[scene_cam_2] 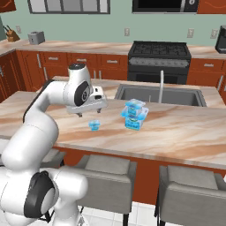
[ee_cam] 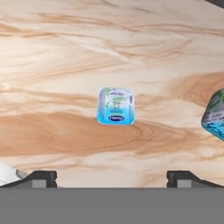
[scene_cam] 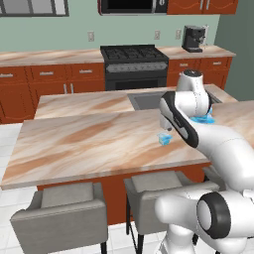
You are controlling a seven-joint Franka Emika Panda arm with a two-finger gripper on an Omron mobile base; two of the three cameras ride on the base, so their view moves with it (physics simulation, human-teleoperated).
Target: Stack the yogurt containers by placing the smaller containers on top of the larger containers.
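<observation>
- Grey stools (scene_cam_2: 107,170): two padded seats along the bottom of the right base view, tucked against the island's front.
- White arm (scene_cam_2: 53,99): rises from the lower left of the right base view, elbow bent, wrist reaching out level over the island counter (scene_cam_2: 176,128).
- Gripper (scene_cam_2: 90,112): pointing down at the marble top, above and just left of the smallest tub; jaws spread wide with nothing between them, fingertips (ee_cam: 41,177) far apart at the bottom of the hand view.
- Smallest yogurt tub (ee_cam: 115,106): near centre of the hand view, seen from above; squarish white lid with rounded corners, light-blue body, dark-blue label band. Stands alone on the counter.
- Stacked yogurt tubs (scene_cam_2: 134,114): right of centre in the right base view, near the smallest tub but apart from it; a light-blue tub sitting on a wider one with a flaring rim, both with bright blue bands.
- Sink (scene_cam_2: 161,95): recessed in the counter behind the stack.
</observation>
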